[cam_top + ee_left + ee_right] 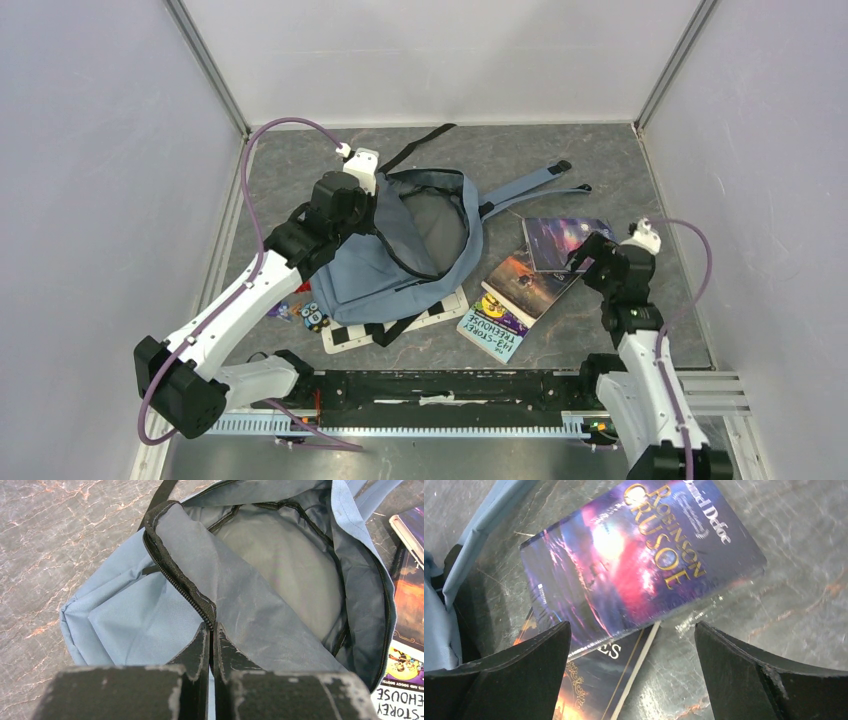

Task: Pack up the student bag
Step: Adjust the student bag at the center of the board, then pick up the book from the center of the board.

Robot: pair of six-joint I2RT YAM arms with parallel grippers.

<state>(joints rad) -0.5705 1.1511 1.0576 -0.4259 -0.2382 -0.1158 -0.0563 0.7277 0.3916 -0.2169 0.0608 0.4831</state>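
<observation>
The student bag (400, 250) lies in the middle of the table, grey-blue, its main compartment unzipped and the grey lining (280, 555) showing. My left gripper (211, 629) is shut on the bag's black zip edge (185, 587) and holds that side of the opening. To the bag's right lie three overlapping books: "Robinson Crusoe" (639, 555) on top, a dark orange-lit book (525, 282) under it, and a "Treehouse" book (495, 325). My right gripper (631, 630) stands open just above the near edge of "Robinson Crusoe", holding nothing.
A white marker board (345, 337) sticks out from under the bag's near side. Small colourful items (310, 316) lie by the left arm. The blue shoulder straps (530, 185) trail toward the back right. Enclosure walls surround the table.
</observation>
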